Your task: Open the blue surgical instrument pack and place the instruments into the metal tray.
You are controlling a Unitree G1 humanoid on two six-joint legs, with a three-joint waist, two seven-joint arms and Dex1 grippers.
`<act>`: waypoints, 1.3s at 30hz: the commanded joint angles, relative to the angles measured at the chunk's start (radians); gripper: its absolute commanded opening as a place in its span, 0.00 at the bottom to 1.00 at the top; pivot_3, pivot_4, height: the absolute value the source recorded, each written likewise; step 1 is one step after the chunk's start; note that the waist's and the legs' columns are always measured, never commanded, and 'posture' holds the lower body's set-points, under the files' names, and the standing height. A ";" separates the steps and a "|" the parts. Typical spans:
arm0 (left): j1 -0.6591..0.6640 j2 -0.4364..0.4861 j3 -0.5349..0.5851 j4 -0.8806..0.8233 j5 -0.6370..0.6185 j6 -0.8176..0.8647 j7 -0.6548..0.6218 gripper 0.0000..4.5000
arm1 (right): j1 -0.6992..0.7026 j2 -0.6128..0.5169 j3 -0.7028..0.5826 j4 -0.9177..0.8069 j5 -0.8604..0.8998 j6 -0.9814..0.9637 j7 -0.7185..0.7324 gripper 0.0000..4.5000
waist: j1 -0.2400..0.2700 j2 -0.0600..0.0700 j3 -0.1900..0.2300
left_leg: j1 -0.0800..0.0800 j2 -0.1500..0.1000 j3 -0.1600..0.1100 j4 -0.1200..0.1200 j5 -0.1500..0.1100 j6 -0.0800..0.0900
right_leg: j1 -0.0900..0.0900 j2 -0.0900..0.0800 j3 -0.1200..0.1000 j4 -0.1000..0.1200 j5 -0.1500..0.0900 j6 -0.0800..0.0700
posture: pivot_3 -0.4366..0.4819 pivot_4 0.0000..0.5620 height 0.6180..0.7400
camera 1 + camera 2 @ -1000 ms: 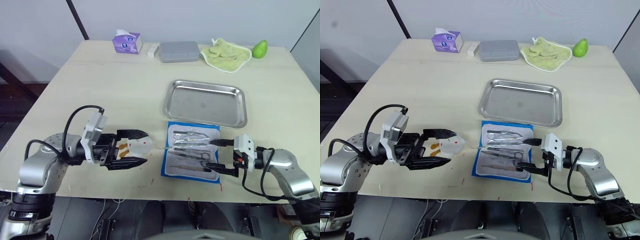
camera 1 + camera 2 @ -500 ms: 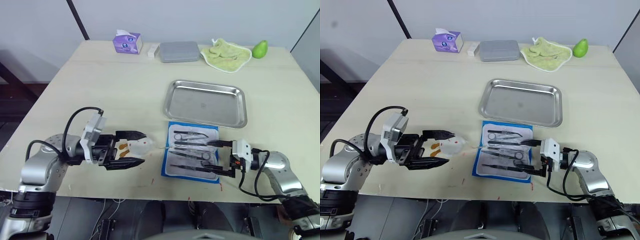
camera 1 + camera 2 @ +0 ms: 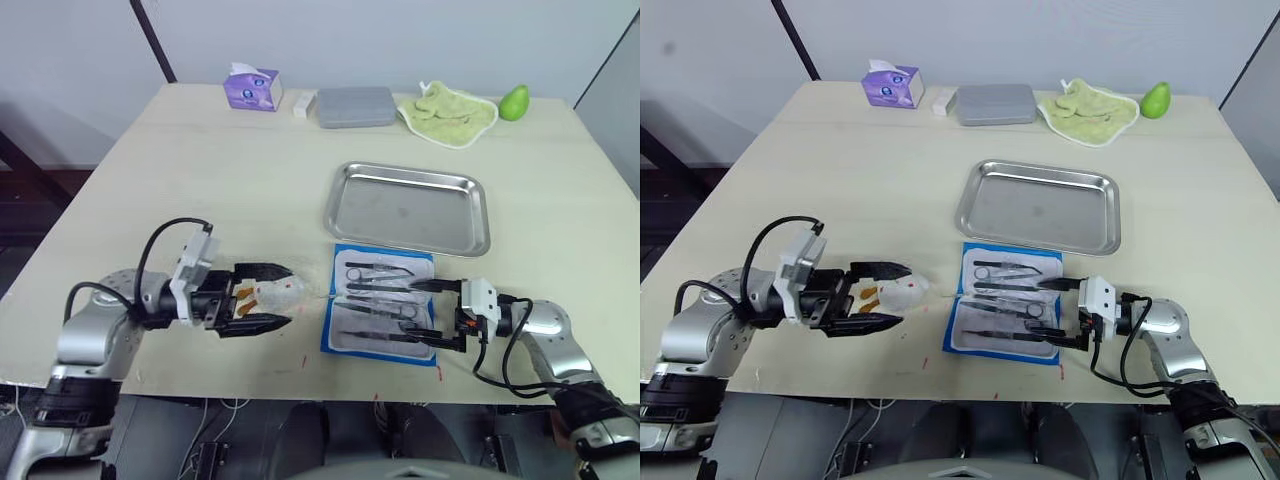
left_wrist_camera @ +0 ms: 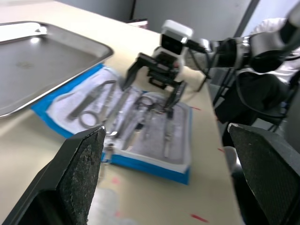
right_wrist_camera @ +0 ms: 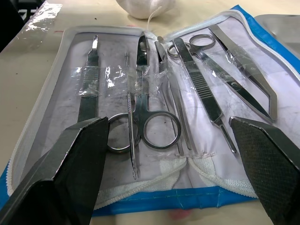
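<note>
- Lying open on the pale bench (image 3: 230, 170), the pack (image 3: 382, 311) shows its white lining, the blue cover visible only as a border.
- Steel instruments (image 5: 154, 89) sit side by side under clear pocket strips inside the pack: ring-handled scissors, forceps and a flat-handled tool.
- Just beyond the pack's far edge rests the tray (image 3: 407, 207), bare inside, its near rim close to the pack; whether they touch is hard to tell.
- At the pack's right edge the right hand (image 3: 428, 311) is spread wide, one black finger over the far right corner and the other over the near right part; it grips nothing.
- In the right wrist view the fingers (image 5: 70, 173) frame the row of instruments, with the ring handles nearest.
- Left of the pack, the left hand (image 3: 278, 297) is also spread, its tips pointing toward the pack; a small white toy with orange feet lies on the bench below the raised fingers, which do not touch it.
- A thin white thread appears to run from the toy to the pack's left edge.
- Far beyond the tray, along the bench's back edge, stand a purple tissue box (image 3: 251, 89), a grey box (image 3: 357, 106), a pale green cloth (image 3: 448, 107) and a green fruit (image 3: 514, 101).
</note>
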State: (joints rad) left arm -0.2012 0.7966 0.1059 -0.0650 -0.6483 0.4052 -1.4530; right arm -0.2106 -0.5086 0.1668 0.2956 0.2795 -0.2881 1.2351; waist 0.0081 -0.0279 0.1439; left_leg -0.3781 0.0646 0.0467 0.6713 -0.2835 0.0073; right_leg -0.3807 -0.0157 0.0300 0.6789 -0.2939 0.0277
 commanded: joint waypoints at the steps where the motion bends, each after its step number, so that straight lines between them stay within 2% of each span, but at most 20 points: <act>1: -0.042 -0.012 -0.015 -0.020 0.028 -0.010 0.045 1.00 | 0.028 -0.007 0.026 0.088 -0.063 0.019 -0.012 0.99 | 0.000 0.000 0.000 | 0.000 0.000 0.000 0.000 0.000 0.000 | 0.000 0.000 0.000 0.000 0.000 0.000 | 0.48 0.27 1.00; 4: -0.110 -0.037 -0.062 -0.040 0.061 0.004 0.089 1.00 | 0.034 -0.007 0.028 0.075 -0.056 0.030 -0.009 0.99 | 0.001 0.000 -0.001 | 0.000 0.000 0.000 0.000 0.000 0.000 | 0.001 0.000 0.000 0.000 0.000 0.000 | 0.48 0.27 1.00; 9: -0.237 -0.067 -0.194 -0.007 0.235 -0.009 0.203 1.00 | 0.040 -0.004 0.029 0.054 -0.054 0.047 -0.014 0.99 | 0.003 -0.002 -0.002 | 0.000 0.000 0.000 0.000 0.000 0.000 | 0.002 0.000 -0.001 0.000 0.000 0.000 | 0.48 0.27 1.00; 15: -0.388 -0.143 -0.316 0.160 0.355 -0.083 0.189 1.00 | 0.045 -0.003 0.024 0.043 -0.058 0.053 -0.034 0.99 | -0.001 -0.002 -0.002 | 0.000 -0.001 0.000 0.000 0.000 0.000 | 0.002 0.001 0.000 -0.001 0.000 0.000 | 0.48 0.27 1.00; 20: -0.465 -0.203 -0.380 0.291 0.431 -0.192 0.156 0.62 | 0.060 -0.011 0.019 0.014 -0.053 0.065 -0.044 1.00 | 0.000 -0.001 -0.002 | 0.000 -0.001 -0.001 0.000 0.000 0.000 | 0.002 0.001 -0.001 -0.001 0.000 0.000 | 0.48 0.27 1.00; 22: -0.479 -0.218 -0.394 0.318 0.455 -0.225 0.149 0.50 | 0.062 -0.012 0.018 0.006 -0.052 0.071 -0.047 1.00 | 0.003 -0.001 -0.002 | 0.000 -0.001 0.000 0.001 0.000 0.000 | 0.002 0.001 -0.001 -0.001 0.000 0.000 | 0.48 0.27 1.00; 27: -0.532 -0.287 -0.434 0.382 0.529 -0.265 0.186 0.50 | 0.064 -0.012 0.015 -0.016 -0.051 0.088 -0.058 1.00 | 0.003 -0.001 -0.002 | 0.000 -0.001 -0.001 0.001 0.000 0.000 | 0.002 0.001 -0.001 -0.001 0.000 0.000 | 0.48 0.27 1.00; 39: -0.539 -0.309 -0.449 0.418 0.576 -0.247 0.183 0.50 | 0.066 -0.013 0.016 -0.031 -0.052 0.098 -0.068 1.00 | -0.002 -0.001 -0.001 | -0.001 -0.001 -0.001 0.000 0.000 0.000 | 0.001 0.001 -0.001 -0.001 0.000 0.000 | 0.48 0.27 1.00</act>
State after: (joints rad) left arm -0.7292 0.4890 -0.3428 0.3574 -0.0772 0.1623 -1.2660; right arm -0.1736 -0.5110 0.1601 0.2309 0.2804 -0.2210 1.1863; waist 0.0065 -0.0289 0.1425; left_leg -0.3786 0.0638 0.0457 0.6717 -0.2835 0.0073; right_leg -0.3793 -0.0149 0.0294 0.6780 -0.2939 0.0278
